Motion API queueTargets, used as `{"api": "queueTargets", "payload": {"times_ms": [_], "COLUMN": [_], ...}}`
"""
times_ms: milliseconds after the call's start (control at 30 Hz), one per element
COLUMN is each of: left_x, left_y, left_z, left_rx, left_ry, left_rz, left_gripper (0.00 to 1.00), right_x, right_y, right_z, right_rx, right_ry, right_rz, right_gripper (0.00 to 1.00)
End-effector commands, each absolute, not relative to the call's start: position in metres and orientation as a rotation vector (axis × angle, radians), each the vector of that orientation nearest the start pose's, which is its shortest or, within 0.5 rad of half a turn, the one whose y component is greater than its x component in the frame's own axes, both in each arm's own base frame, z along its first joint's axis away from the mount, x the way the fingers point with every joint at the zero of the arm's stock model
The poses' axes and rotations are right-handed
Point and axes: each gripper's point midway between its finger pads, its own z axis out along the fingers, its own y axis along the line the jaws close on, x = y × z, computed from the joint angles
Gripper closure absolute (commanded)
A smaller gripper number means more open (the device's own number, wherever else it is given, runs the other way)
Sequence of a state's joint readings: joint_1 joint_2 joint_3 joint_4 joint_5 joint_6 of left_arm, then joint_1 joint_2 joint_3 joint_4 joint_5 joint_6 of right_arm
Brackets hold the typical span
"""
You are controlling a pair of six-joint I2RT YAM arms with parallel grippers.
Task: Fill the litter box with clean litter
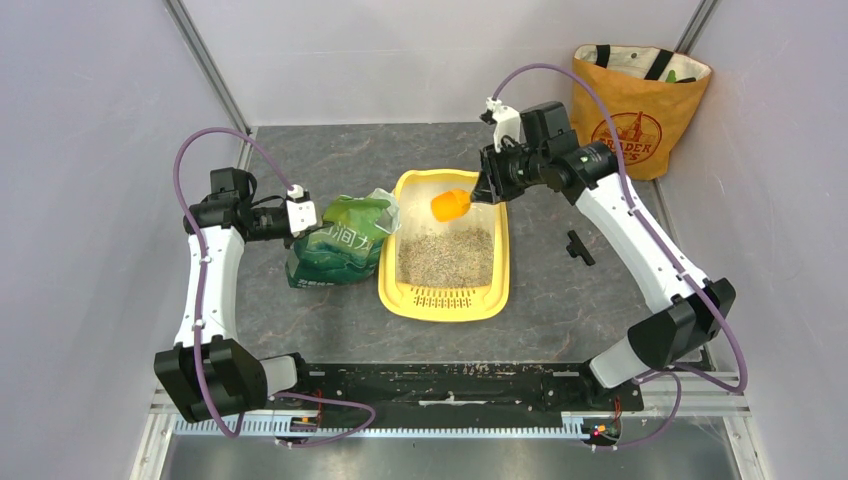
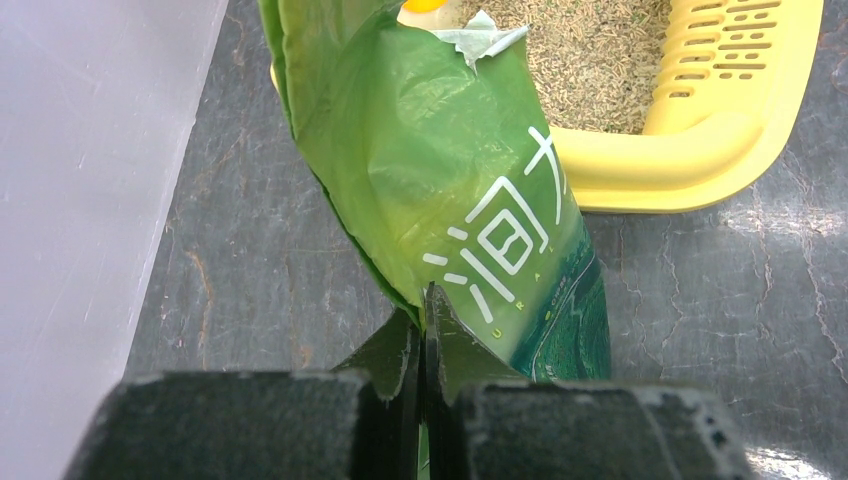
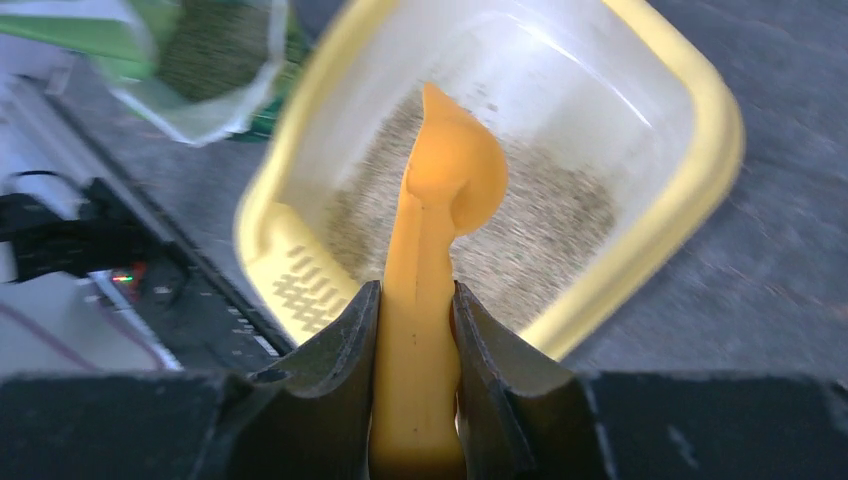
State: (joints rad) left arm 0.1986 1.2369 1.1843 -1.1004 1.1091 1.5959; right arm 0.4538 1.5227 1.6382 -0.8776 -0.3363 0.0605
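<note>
A dark marbled tabletop (image 1: 560,290) seen from above, with two white robot arms reaching in from the near edge. In the middle sits the yellow litter box (image 1: 445,305), a rounded rectangular tray with its slotted grate at the near end. Grey-beige clean litter (image 1: 447,258) lies in a shallow layer over the near and middle part of the floor, up to the grate. The far end of the floor shows pale and bare.

Just left of the box, a crinkly green litter bag (image 1: 335,250) with white printed characters rests on the tabletop. Its torn open top leans toward the box's left rim. The left gripper (image 2: 425,300) is closed tight on a thin fold at the bag's outer edge, its two dark fingers pressed together with only plastic between them.

The right arm bends in from the right, over the far end of the box. The right gripper (image 3: 415,295) is clamped on the handle of an orange-yellow plastic scoop (image 3: 450,175), its fingers part-way apart with the handle filling the gap. The scoop's bowl points away from the gripper and hangs above the box, over the edge of the litter layer, clear of the granules.

A small black object (image 1: 578,247) lies on the tabletop right of the box. An orange tote bag (image 1: 630,110) stands in the far right corner against the wall
</note>
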Motion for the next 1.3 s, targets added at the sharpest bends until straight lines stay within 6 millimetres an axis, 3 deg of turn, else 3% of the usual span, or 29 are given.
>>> {"api": "queueTargets", "payload": {"times_ms": [0,100,233,400,533,833,1133,1267], "left_x": [0.287,0.287,0.287,0.287,0.287,0.287,0.286,0.286], "left_y": [-0.093,-0.093,-0.093,-0.093,-0.094,-0.094,-0.094,-0.094], "left_z": [0.263,0.264,0.264,0.266,0.265,0.267,0.268,0.269], "left_rx": [1.520,1.521,1.523,1.528,1.525,1.531,1.540,1.551], "left_ry": [1.200,1.193,1.192,1.187,1.185,1.175,1.159,1.149], "left_rz": [-0.364,-0.365,-0.360,-0.349,-0.356,-0.350,-0.336,-0.320], "left_gripper": [0.98,0.98,0.98,0.98,0.98,0.98,0.98,0.98], "right_x": [0.296,0.286,0.287,0.295,0.310,0.323,0.346,0.343], "right_y": [0.264,0.270,0.270,0.274,0.284,0.310,0.356,0.376], "right_z": [0.337,0.350,0.361,0.373,0.371,0.329,0.281,0.253], "right_rx": [-0.670,-0.649,-0.645,-0.632,-0.610,-0.545,-0.472,-0.475], "right_ry": [2.115,2.080,2.040,2.000,2.023,2.213,2.356,2.471], "right_rz": [1.039,1.113,1.106,1.118,1.132,1.236,1.067,0.971], "right_gripper": [1.00,1.00,1.00,1.00,1.00,1.00,1.00,1.00]}}
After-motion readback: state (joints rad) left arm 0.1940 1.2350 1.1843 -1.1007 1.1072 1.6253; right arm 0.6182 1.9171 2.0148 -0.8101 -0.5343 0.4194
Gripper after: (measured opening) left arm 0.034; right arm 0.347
